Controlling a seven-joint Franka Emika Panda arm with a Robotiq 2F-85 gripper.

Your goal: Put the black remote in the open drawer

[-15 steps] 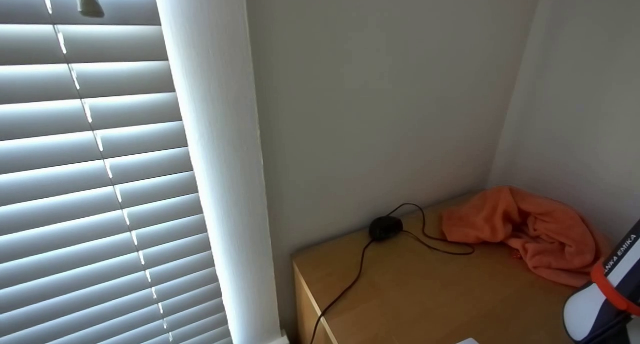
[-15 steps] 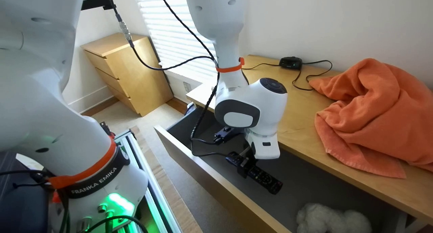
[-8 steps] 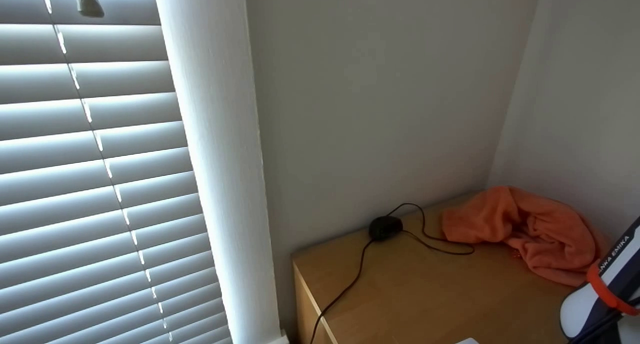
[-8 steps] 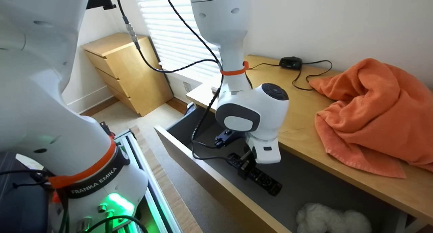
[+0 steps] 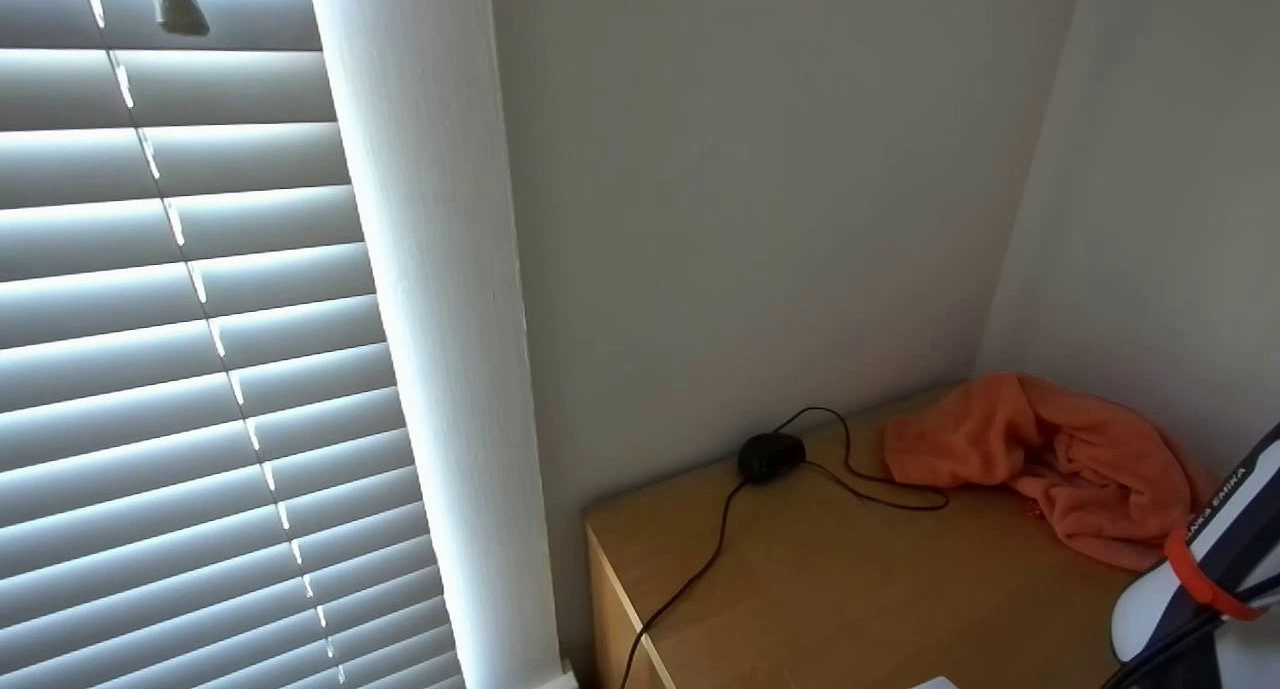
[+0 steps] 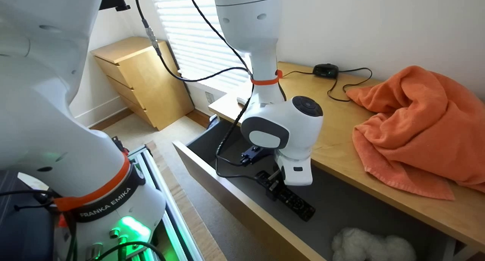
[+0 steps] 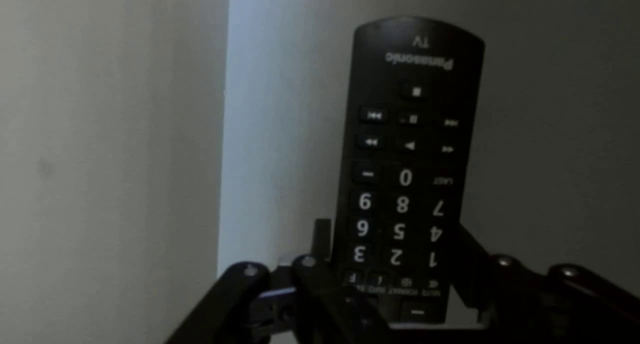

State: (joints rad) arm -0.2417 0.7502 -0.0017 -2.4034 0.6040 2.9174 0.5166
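Note:
The black remote (image 6: 295,204) is a long slab with rows of pale buttons. In the wrist view the remote (image 7: 405,184) points up and away from the fingers, its lettering upside down. My gripper (image 6: 273,192) has a finger on each long side of it and is shut on it, near one end; the gripper fingers (image 7: 392,239) also show in the wrist view. The remote is tilted inside the open drawer (image 6: 246,210), over its grey floor. I cannot tell whether it touches the floor. In an exterior view only part of the arm (image 5: 1165,609) shows; gripper, remote and drawer are out of view.
A white fluffy thing (image 6: 373,246) lies in the drawer's near end. On the wooden top (image 6: 337,139) lie an orange towel (image 6: 416,132) and a small black device (image 6: 326,70) with a cable. A wooden chest (image 6: 151,79) stands beyond.
The arm and gripper have moved down a little, and the remote has gone down slightly with them and swung to a somewhat steeper angle. The towel, device and fluffy thing have not moved.

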